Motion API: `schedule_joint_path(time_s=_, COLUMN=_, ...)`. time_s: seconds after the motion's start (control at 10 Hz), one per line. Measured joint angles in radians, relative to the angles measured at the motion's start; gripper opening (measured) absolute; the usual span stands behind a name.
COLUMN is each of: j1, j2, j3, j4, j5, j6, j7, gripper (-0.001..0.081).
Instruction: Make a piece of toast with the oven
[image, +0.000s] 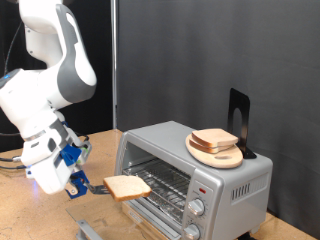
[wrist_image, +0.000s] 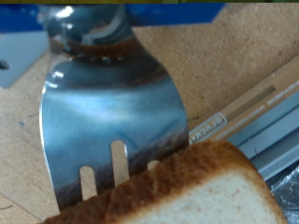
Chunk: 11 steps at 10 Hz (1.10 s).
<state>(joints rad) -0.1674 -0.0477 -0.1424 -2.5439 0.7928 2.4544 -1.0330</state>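
While the fingers (image: 78, 183) are clamping a metal spatula (wrist_image: 112, 121), the piece of toast (image: 127, 186) is riding its tip just left of the oven (image: 195, 170); any tilt is risking it sliding onto the bench (image: 30, 215).

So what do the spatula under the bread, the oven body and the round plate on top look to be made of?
The spatula looks like polished metal: mirror-like reflections, slotted blade, carrying the piece of toast. The oven body appears to be brushed silver-grey metal with a matte sheen. The plate looks like light unpainted wood, though its grain is too small to confirm.
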Motion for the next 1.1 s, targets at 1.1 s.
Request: schedule_joint_path(time_s=1.1, j1=0.067, j2=-0.004, j3=0.139, j4=-0.087, j5=0.097, j6=0.152, j7=0.016, gripper=0.0366)
